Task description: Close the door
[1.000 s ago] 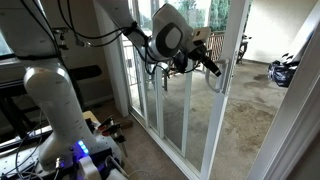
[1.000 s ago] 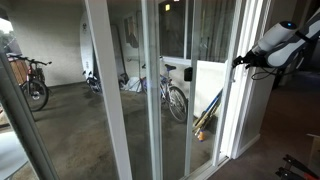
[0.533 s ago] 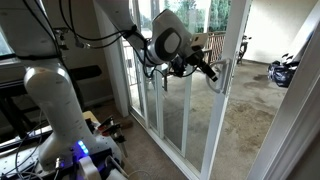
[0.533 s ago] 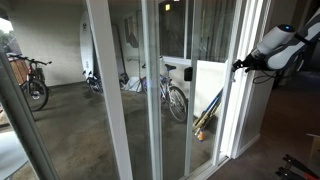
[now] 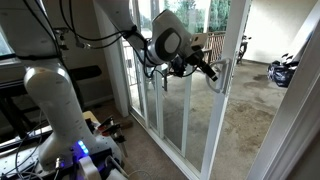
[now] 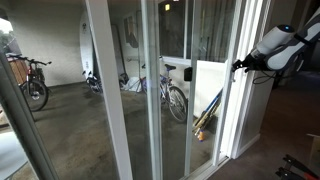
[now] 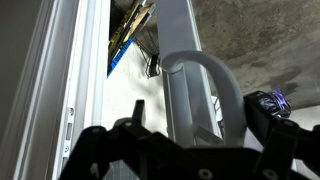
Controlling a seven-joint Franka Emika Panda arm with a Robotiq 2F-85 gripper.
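Gripper turned slightly at the handle since 1.0 s ago; no change since 0.5 s. Only the wrist view shows the jaws spread, straddling the loop handle, centre frame. In an exterior view, door stile stands right of centre, with an open gap to its right.

Rising from a white base, with the arm carried high and stretched out sideways. Bent forward at the wrist, ending in a black gripper angled downward in both exterior views, with fingers set well apart.
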